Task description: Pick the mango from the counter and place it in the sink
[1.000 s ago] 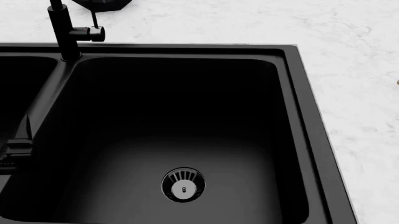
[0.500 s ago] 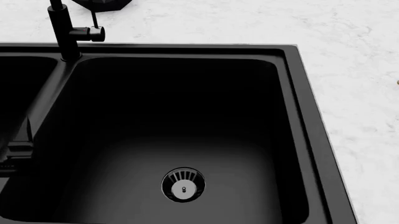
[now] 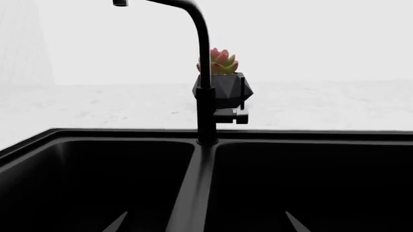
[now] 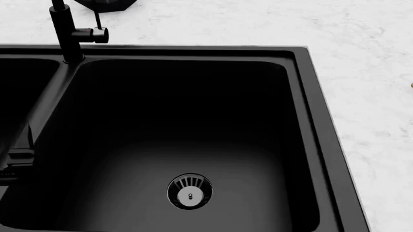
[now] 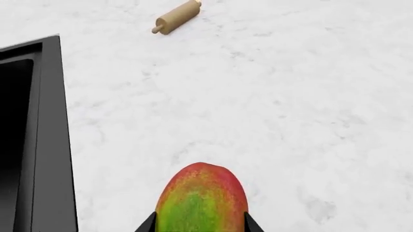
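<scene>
**Mango held over the marble worktop, sink basin bare**

The white marble worktop [image 4: 361, 53] wrapped the black sink [image 4: 193, 121] on its far side and at 3 o'clock in the head view. The wide basin showed only its round silver drain strainer [image 4: 189, 191], toward 6 o'clock. A divider [image 3: 193, 193] split it from the adjoining basin, and the black faucet [image 3: 205, 87] rose from the rim at the divider's far end. Behind the faucet stood a succulent [image 3: 219, 62] in a faceted black pot [image 3: 223, 89].

In the right wrist view the right tool [image 5: 200, 224] was closed on the mango [image 5: 201, 198], dark fingertips against both its sides, red blush forward, green toward the camera. The fruit sat over bare marble, just beside the sink's rim. A wooden rolling pin [image 5: 177, 16] lay well beyond it.

The left tool showed only as two dark fingertips [image 3: 117, 223] over the sink, set wide apart, gripping nothing.
</scene>
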Available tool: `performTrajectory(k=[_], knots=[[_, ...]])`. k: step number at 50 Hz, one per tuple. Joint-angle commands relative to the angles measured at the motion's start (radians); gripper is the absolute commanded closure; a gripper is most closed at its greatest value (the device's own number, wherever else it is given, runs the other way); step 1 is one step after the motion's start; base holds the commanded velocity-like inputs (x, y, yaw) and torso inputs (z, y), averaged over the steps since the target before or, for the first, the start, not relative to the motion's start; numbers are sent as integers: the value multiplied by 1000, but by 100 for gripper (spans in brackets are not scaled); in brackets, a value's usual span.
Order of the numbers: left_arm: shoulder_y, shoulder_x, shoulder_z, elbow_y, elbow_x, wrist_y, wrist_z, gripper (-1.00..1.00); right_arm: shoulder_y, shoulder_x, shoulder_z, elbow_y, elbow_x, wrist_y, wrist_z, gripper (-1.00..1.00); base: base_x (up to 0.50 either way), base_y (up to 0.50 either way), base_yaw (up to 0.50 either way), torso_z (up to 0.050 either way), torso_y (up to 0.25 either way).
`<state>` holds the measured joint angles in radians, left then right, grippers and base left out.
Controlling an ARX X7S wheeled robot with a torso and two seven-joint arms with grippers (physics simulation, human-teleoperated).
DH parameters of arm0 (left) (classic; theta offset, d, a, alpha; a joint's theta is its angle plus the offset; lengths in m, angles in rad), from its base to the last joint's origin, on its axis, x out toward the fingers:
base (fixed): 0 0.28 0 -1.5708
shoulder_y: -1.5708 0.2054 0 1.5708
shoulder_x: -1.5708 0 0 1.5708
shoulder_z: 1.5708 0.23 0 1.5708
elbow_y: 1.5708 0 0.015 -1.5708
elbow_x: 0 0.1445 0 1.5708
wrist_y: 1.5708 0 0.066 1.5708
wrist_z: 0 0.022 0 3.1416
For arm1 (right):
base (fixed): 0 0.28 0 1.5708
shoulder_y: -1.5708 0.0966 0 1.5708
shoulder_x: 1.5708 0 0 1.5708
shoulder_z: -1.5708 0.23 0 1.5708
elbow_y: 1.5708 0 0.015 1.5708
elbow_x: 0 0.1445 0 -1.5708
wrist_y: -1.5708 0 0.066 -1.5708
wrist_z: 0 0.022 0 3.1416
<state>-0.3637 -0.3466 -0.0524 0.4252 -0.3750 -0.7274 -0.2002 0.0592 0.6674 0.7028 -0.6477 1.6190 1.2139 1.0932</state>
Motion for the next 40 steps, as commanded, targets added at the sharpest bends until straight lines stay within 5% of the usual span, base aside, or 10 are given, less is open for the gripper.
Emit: performTrajectory(k=[1, 16, 23, 40], knots=[[-3, -1, 1, 0, -5, -1, -3, -100, 68, 52, -52, -14, 74, -5, 61, 100, 0, 0, 0, 0, 0], [-15, 2, 21, -18, -2, 12, -1, -100, 453, 91, -407, 61, 80, 3, 84, 100, 0, 0, 0, 0, 0], [-12, 0, 18, -14, -8, 14, 0, -100, 656, 8, -582, 131, -61, 24, -43, 100, 0, 0, 0, 0, 0], [5, -6, 17, -13, -11, 25, -2, -100, 793, -161, -812, 280, -333, -72, -375, 100, 0, 0, 0, 0, 0]])
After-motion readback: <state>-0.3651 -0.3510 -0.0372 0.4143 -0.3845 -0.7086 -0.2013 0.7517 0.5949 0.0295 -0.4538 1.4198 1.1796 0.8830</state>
